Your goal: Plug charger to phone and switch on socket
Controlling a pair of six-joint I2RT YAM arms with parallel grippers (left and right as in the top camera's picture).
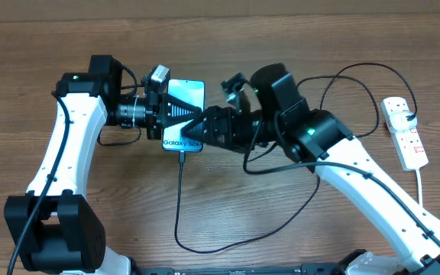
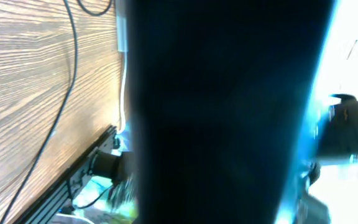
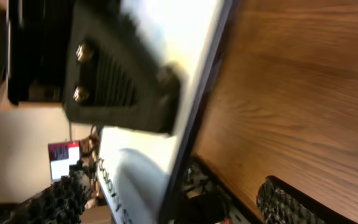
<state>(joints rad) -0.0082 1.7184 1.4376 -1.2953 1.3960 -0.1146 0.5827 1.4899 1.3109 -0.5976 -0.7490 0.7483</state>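
Note:
The phone point(image 1: 186, 95) is lit and shows "Galaxy" text, held between the two arms at the table's middle. My left gripper point(image 1: 161, 114) is shut on its left edge. In the right wrist view my left gripper's ribbed finger point(image 3: 117, 81) presses on the white screen point(image 3: 166, 37). My right gripper point(image 1: 198, 126) is open, with its fingers point(image 3: 176, 202) straddling the phone's right edge. The charger cable point(image 1: 179, 198) reaches the phone's near end and loops off to the right. The socket point(image 1: 405, 131) lies at the far right with a black plug in it. The phone's dark body point(image 2: 229, 112) fills the left wrist view.
The black cable loops across the wood table point(image 1: 281, 229) under my right arm and up to the socket. The socket's white cord point(image 1: 422, 183) runs toward the front right edge. A thin black cable point(image 2: 61, 112) also lies on the wood in the left wrist view.

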